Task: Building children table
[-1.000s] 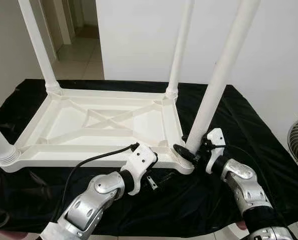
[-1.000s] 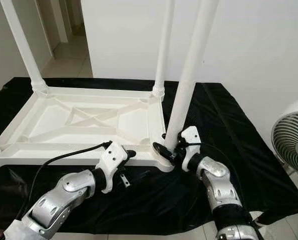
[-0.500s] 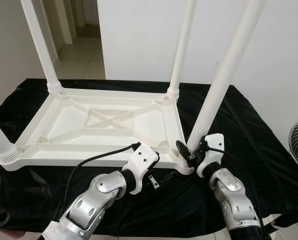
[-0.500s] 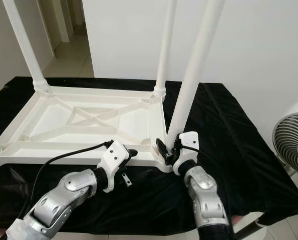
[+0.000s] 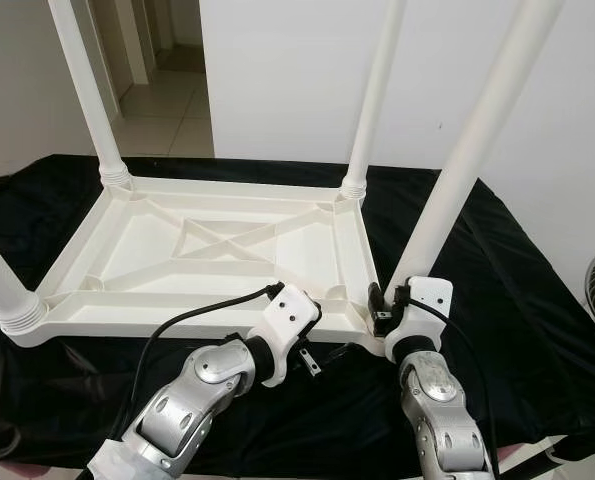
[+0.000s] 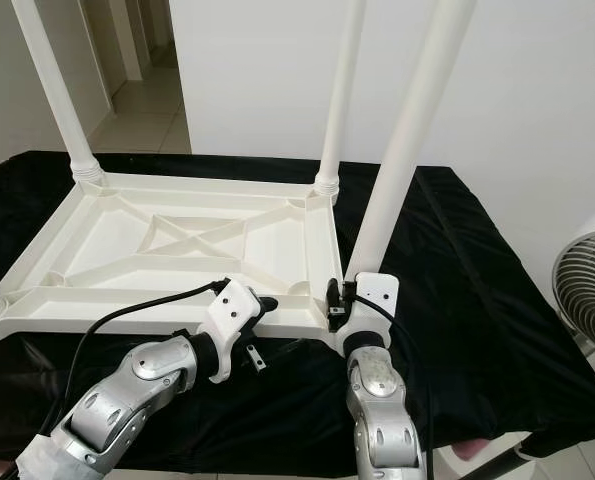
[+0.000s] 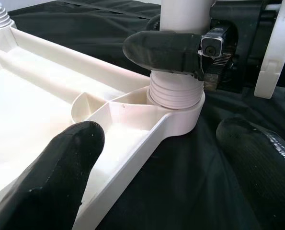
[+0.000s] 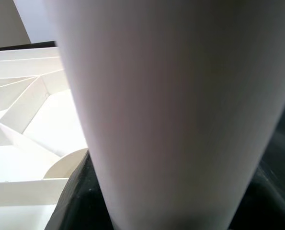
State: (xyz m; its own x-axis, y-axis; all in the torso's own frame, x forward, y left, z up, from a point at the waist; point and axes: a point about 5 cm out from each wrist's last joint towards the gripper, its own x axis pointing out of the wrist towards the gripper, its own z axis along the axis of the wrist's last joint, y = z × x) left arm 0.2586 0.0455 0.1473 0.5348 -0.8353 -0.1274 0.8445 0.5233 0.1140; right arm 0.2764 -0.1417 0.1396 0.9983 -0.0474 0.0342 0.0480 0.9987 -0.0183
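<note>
At the near right corner of the upturned children's table [image 5: 217,250] on the black-draped tabletop [image 5: 537,300], right tool [image 5: 382,310] clamps the fourth leg [image 5: 457,180] at its threaded socket, left tool [image 7: 156,163] open astride the frame; next: twist home.

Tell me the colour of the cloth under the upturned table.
Black; the cloth shows best in the right eye view, spread beneath the white table.
</note>
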